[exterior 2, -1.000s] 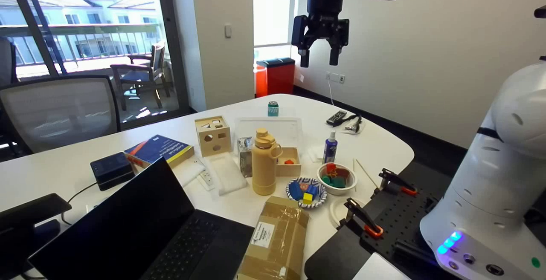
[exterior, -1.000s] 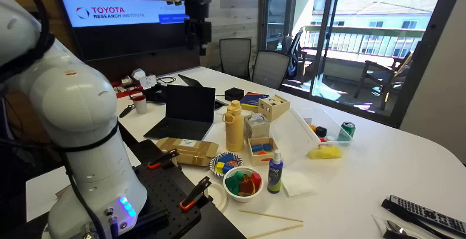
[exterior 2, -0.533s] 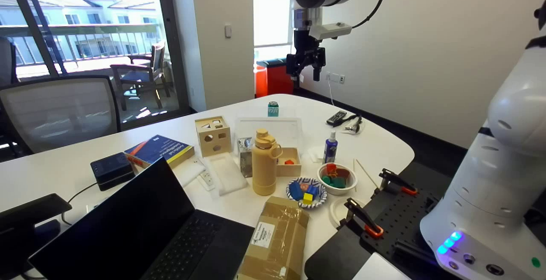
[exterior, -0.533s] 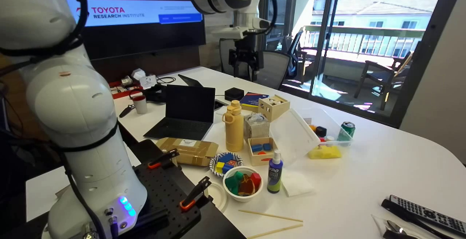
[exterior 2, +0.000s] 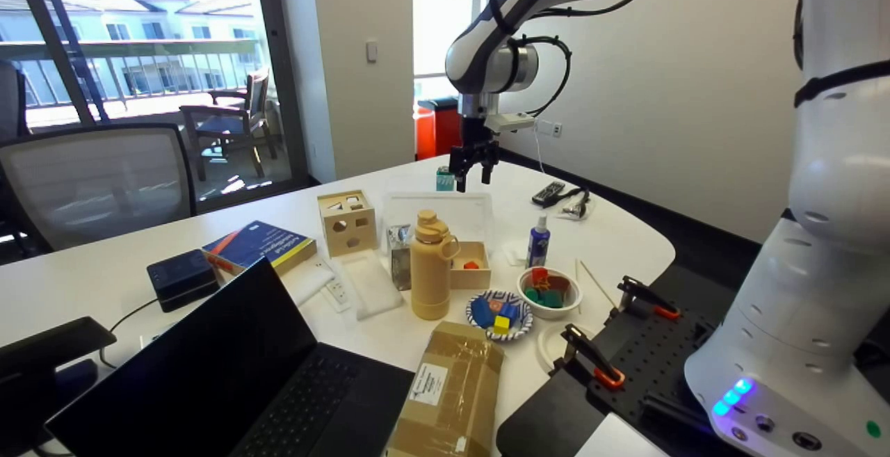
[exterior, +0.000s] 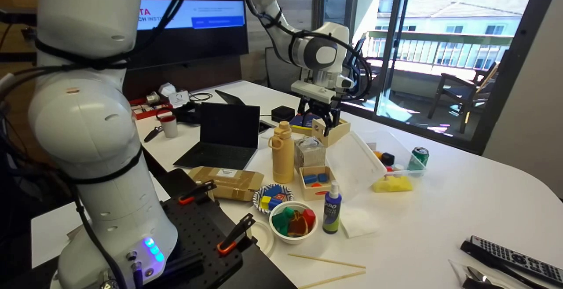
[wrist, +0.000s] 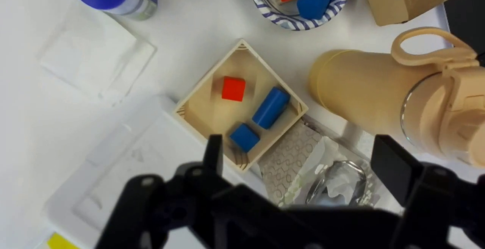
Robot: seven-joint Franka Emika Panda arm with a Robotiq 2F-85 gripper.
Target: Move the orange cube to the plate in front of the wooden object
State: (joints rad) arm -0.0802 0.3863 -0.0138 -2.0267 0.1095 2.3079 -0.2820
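Note:
An orange-red cube (wrist: pixel 233 88) lies in an open wooden box (wrist: pixel 191 126) beside two blue blocks; the cube also shows in both exterior views (exterior: pixel 316 185) (exterior 2: pixel 471 265). The wooden object, a tan box with cut-out holes (exterior: pixel 323 133), stands farther back (exterior 2: pixel 350 234). A blue-and-white patterned plate (wrist: pixel 295 25) holds several blocks; a pale round plate (exterior: pixel 266 240) lies by the robot mount. Which plate is meant, I cannot tell. My gripper (wrist: pixel 299 150) is open and empty, in the air above the table (exterior: pixel 315 124) (exterior 2: pixel 473 184); in the wrist view the cube is up-left of the fingers.
A tall tan bottle (exterior: pixel 283 157) and a wrapped silver package (wrist: pixel 291 158) stand beside the open box. A spray bottle (exterior 2: pixel 538 243), a white bowl of blocks (exterior: pixel 294 239), a plastic lid (wrist: pixel 140 158), a cardboard package (exterior 2: pixel 452 380) and a laptop (exterior: pixel 228 135) are near.
My arm has swung out and lowered the gripper toward the table, rightward in an exterior view and leftward in an exterior view. The fingers stay open. The table objects have not moved.

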